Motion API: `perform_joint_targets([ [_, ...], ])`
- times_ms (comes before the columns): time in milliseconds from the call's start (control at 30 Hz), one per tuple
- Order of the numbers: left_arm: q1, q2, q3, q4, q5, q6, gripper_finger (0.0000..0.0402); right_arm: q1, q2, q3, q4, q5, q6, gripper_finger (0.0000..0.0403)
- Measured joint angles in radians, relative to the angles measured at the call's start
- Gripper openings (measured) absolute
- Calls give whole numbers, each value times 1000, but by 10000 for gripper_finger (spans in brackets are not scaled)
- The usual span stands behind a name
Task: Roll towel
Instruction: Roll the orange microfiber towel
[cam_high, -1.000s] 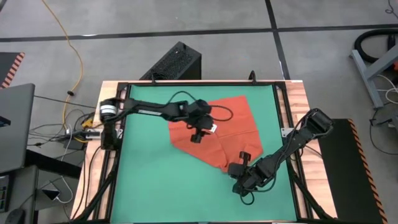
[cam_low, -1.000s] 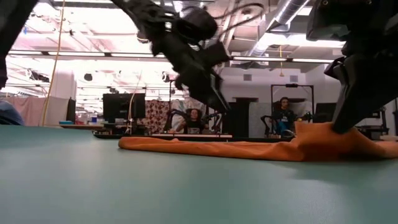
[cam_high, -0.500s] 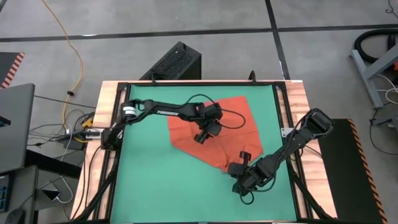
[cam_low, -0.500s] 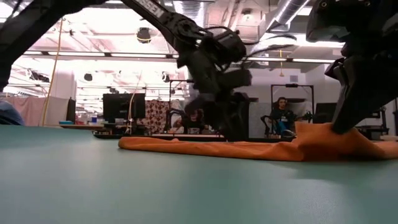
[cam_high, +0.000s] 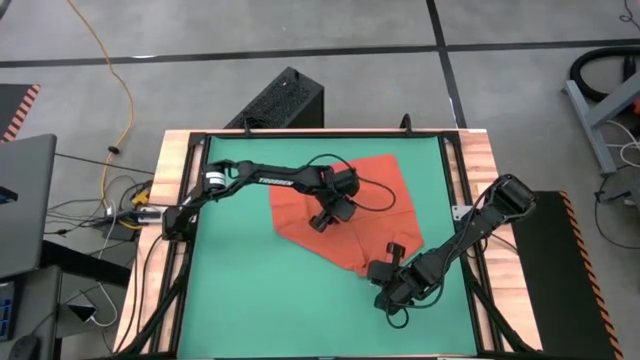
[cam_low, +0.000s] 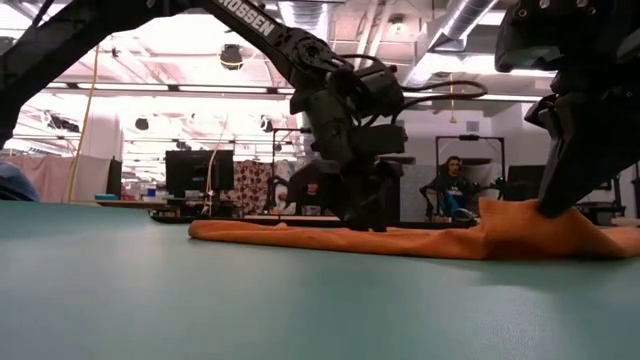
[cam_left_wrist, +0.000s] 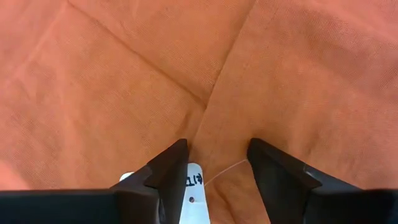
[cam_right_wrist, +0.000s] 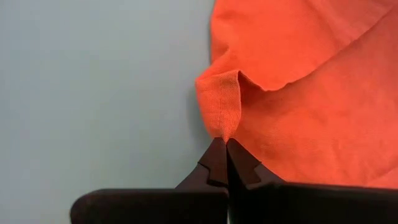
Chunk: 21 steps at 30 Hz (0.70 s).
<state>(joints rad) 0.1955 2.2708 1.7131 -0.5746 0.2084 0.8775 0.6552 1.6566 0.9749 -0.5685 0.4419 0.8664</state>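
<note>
Orange-red towel (cam_high: 345, 215) under open left end effector (cam_high: 322, 222), corner pinched by right end effector (cam_high: 392, 252)

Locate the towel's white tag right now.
In the left wrist view the white tag lies on the towel between the open left claw's fingers, hard against one finger; the high view puts that claw mid-towel.

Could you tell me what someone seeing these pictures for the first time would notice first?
The orange-red towel stands out, spread flat on the green mat near the table's middle. The left claw hangs open just above the towel's middle, by its small white tag. The right claw is shut on the towel's near corner, pinching up a small fold.
</note>
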Motion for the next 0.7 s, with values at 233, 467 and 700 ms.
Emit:
perform_joint_targets([
  [233,-1,10,76,-126,-23,-2,88,-1,0,0,0,0,0,4],
  [467,-2,11,136,-175,-63,-18,6,0,0,0,8,0,0,4],
  [700,-20,11,209,-286,-108,-128,1,0,0,0,11,0,0,4],
])
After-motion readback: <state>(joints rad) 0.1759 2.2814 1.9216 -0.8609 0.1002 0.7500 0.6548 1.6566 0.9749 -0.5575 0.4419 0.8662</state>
